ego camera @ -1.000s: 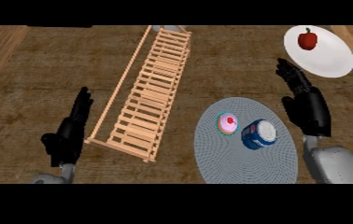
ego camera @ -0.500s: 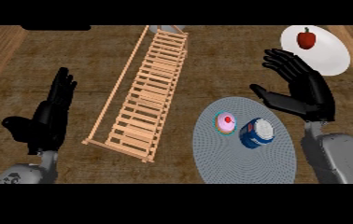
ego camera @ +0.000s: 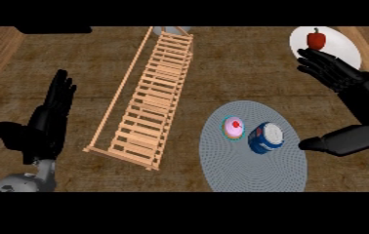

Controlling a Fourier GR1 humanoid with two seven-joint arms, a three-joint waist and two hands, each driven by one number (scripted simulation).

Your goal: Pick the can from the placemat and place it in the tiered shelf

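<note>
Wood top: the brown counter (ego camera: 86,52) holds everything, so the robot can reach each thing from above.
Left hand: the left hand (ego camera: 47,121) sits near the left edge with its fingers straight and together, holding nothing. It looks like it is resting there, out of the way.
Shelf: the tiered shelf (ego camera: 148,101) is pale wood with many slats, lying long and slanted across the middle. Its slats are bare, so there is room for the can.
Placemat: the round grey placemat (ego camera: 252,174) lies to the right of the shelf, just apart from it.
Cupcake: a small pink cupcake (ego camera: 234,127) sits on the mat just beside the can.
Can: the blue and white can (ego camera: 265,137) stands on the mat, not yet picked up.
Right hand: the right hand (ego camera: 338,77) is spread wide, fingers up and thumb low, with nothing in it. The thumb tip is near the can; whether it touches is hard to tell.
Plate: a white plate (ego camera: 342,43) with a red pepper (ego camera: 316,38) sits in the far right corner, partly behind the fingers.
</note>
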